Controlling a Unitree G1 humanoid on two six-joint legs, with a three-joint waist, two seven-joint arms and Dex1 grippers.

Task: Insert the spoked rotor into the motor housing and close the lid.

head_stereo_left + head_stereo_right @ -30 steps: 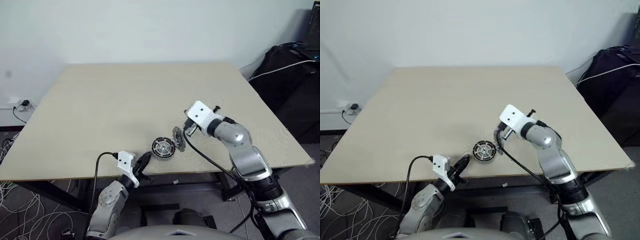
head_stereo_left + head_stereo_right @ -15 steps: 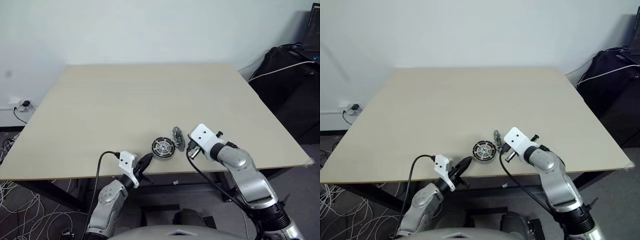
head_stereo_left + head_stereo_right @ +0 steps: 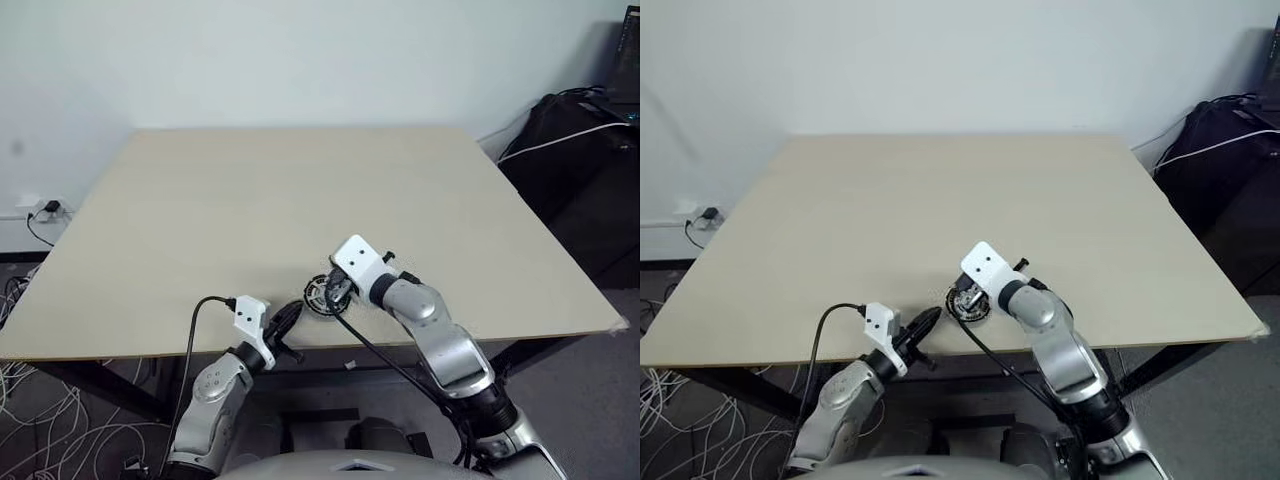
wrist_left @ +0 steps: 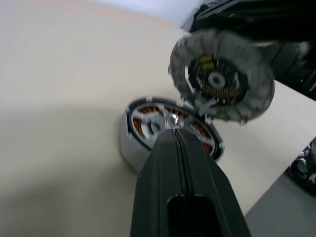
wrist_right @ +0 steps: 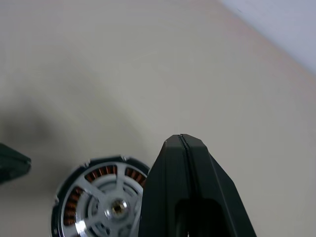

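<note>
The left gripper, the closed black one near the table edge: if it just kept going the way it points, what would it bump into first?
Most likely the motor housing, which sits directly past the left gripper's shut tips. The hinged lid stands open just behind it. The gap is hard to judge.

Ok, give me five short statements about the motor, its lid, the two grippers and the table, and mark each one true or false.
1. The spoked rotor already sits inside the motor housing. True.
2. The lid lies flat and closed over the housing. False: it stands raised on edge behind the housing, its inner face showing.
3. The left gripper has its fingers shut. True.
4. The right gripper is clamped on the lid. False: its fingers are shut on nothing, just above the housing.
5. The housing sits at the far edge of the table. False: it sits near the edge closest to the robot.
</note>
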